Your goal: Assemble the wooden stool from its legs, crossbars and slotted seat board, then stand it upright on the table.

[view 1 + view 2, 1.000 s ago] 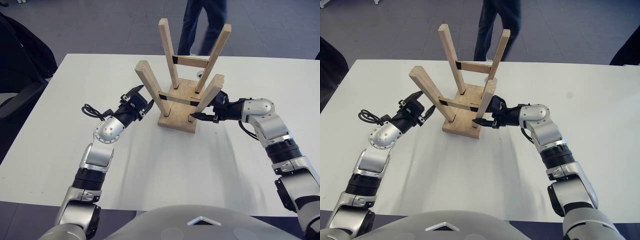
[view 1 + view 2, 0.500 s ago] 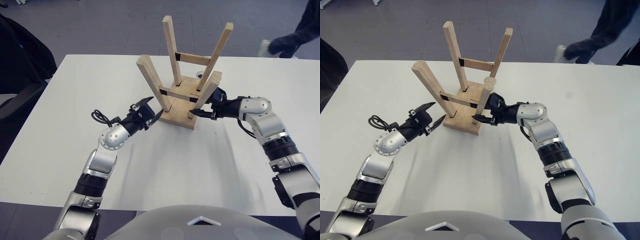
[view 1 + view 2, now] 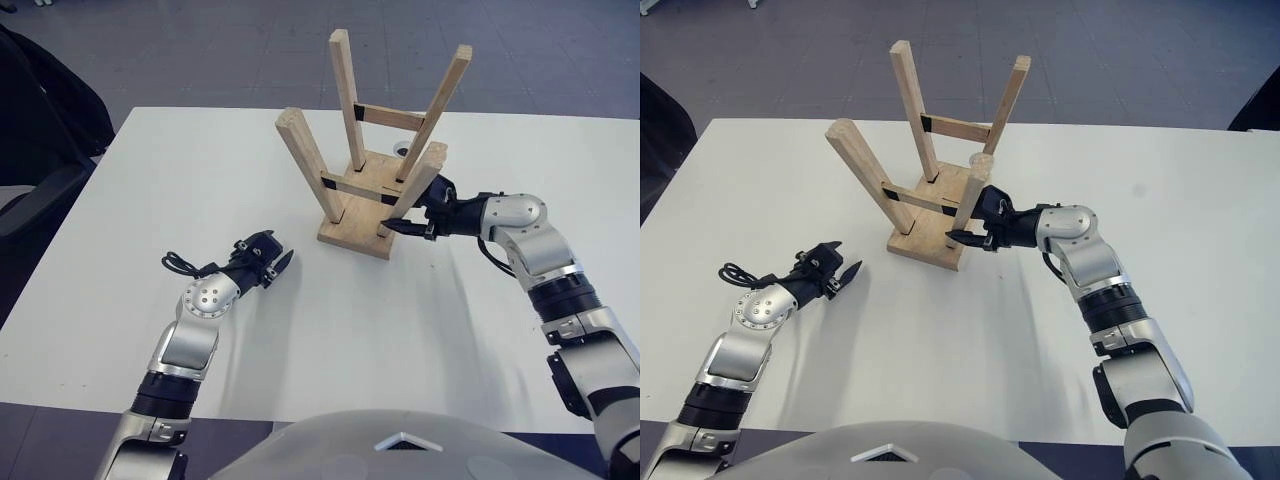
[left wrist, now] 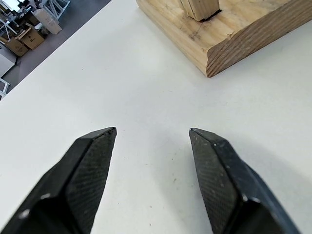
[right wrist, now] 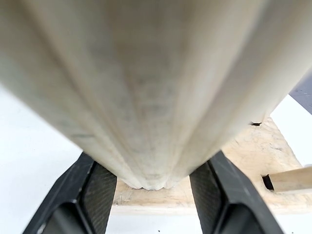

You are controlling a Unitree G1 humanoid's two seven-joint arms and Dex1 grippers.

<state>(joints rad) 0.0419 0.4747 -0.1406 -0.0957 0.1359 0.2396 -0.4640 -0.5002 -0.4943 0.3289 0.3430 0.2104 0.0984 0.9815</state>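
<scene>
The wooden stool stands upside down on the white table [image 3: 200,180], its seat board [image 3: 352,222] flat on the surface and its legs pointing up. One black-taped crossbar [image 3: 388,118] joins the far legs and another [image 3: 357,187] joins the near ones. My right gripper [image 3: 400,220] is shut on the near-right leg [image 3: 418,182] just above the board, with a finger [image 5: 95,192] on each side of that leg [image 5: 146,87]. My left gripper [image 3: 278,262] is open and low over the table, left of and nearer than the board [image 4: 229,34], touching nothing.
A dark chair [image 3: 40,120] stands off the table's left edge. Bare tabletop lies in front of the stool and to its right. Grey floor shows beyond the far edge.
My left gripper has drawn back from the stool's near-left leg toward me and come down near the table. The right gripper keeps its hold; the stool has barely moved.
</scene>
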